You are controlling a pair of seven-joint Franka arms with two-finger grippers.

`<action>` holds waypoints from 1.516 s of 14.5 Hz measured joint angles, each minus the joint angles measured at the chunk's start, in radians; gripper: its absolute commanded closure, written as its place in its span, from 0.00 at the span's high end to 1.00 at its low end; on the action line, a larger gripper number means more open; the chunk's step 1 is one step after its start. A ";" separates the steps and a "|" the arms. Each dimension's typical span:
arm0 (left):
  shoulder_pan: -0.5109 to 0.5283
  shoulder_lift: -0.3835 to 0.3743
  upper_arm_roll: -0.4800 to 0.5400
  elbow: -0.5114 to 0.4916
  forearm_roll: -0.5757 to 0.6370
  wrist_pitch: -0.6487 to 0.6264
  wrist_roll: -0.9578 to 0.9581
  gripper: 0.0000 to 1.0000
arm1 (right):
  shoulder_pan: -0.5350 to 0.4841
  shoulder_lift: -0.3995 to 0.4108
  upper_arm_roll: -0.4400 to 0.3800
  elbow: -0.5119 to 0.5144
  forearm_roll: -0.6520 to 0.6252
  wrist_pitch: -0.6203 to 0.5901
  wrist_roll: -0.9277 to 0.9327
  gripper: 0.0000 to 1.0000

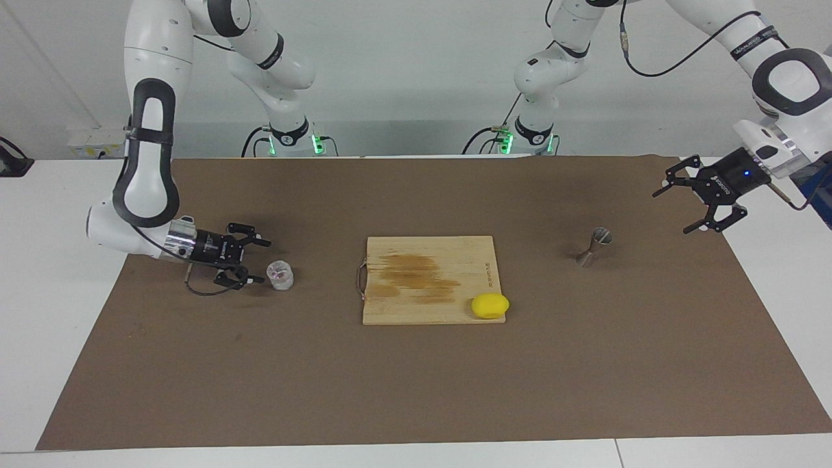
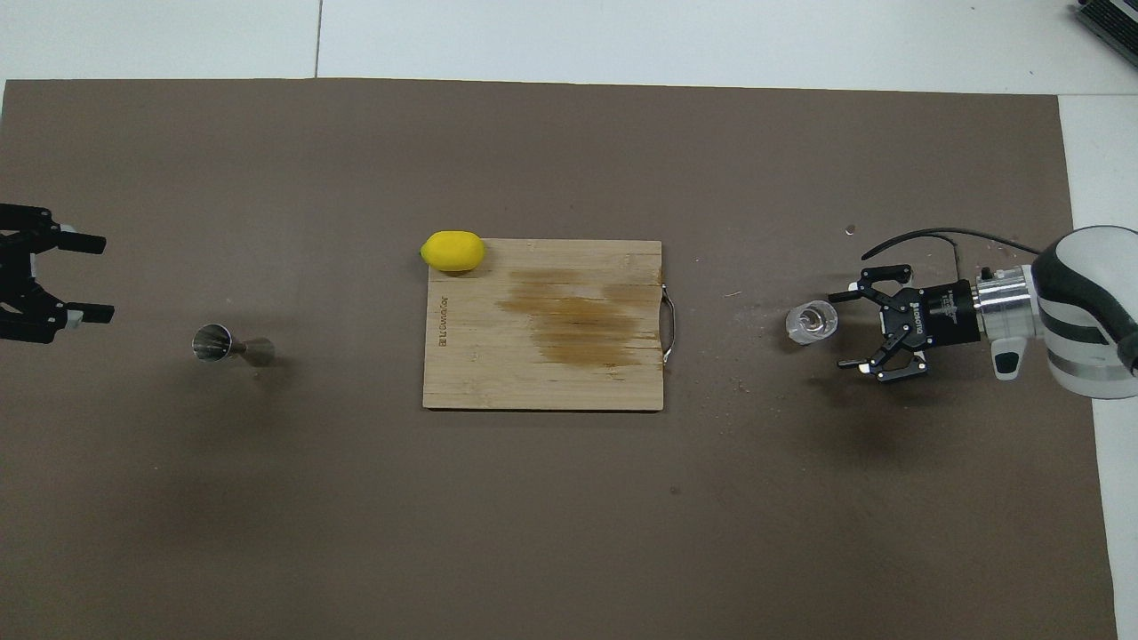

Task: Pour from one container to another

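Observation:
The clear glass tumbler (image 1: 281, 275) (image 2: 811, 322) stands upright on the brown mat toward the right arm's end of the table. My right gripper (image 1: 263, 261) (image 2: 838, 330) is low and slants downward beside it. Its fingers are open and point at the tumbler, which sits just past the fingertips, not between them. The grey metal jigger (image 1: 593, 247) (image 2: 218, 344) stands upright toward the left arm's end. My left gripper (image 1: 673, 211) (image 2: 102, 277) hangs open and empty above the mat's edge, apart from the jigger.
A wooden cutting board (image 1: 403, 312) (image 2: 533, 382) with a dark stain and a metal handle lies in the middle of the mat (image 1: 416, 390). A yellow lemon (image 1: 490, 305) (image 2: 453, 251) rests on the board's corner, toward the jigger's end and farther from the robots.

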 measured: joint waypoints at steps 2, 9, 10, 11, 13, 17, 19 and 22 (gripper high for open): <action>0.036 0.024 0.001 -0.037 -0.096 -0.085 0.161 1.00 | -0.035 0.017 0.036 0.007 0.000 0.000 -0.027 1.00; 0.135 0.113 0.000 -0.145 -0.179 -0.150 0.428 1.00 | -0.115 0.103 0.137 0.060 0.000 -0.002 -0.036 1.00; 0.139 0.123 0.000 -0.147 -0.197 -0.156 0.442 1.00 | -0.121 0.112 0.143 0.064 0.000 -0.002 -0.036 1.00; 0.144 0.131 0.000 -0.148 -0.219 -0.162 0.460 1.00 | -0.128 0.119 0.149 0.067 0.000 -0.002 -0.036 1.00; 0.149 0.144 0.000 -0.156 -0.258 -0.166 0.512 1.00 | -0.135 0.126 0.157 0.070 0.000 -0.002 -0.036 1.00; 0.157 0.218 0.000 -0.173 -0.313 -0.166 0.617 1.00 | -0.135 0.132 0.169 0.071 0.011 -0.002 -0.035 1.00; 0.163 0.240 0.000 -0.193 -0.330 -0.167 0.633 1.00 | -0.135 0.135 0.172 0.071 0.022 -0.002 -0.035 1.00; 0.166 0.243 -0.004 -0.232 -0.336 -0.172 0.703 1.00 | -0.135 0.136 0.173 0.071 0.023 -0.002 -0.035 1.00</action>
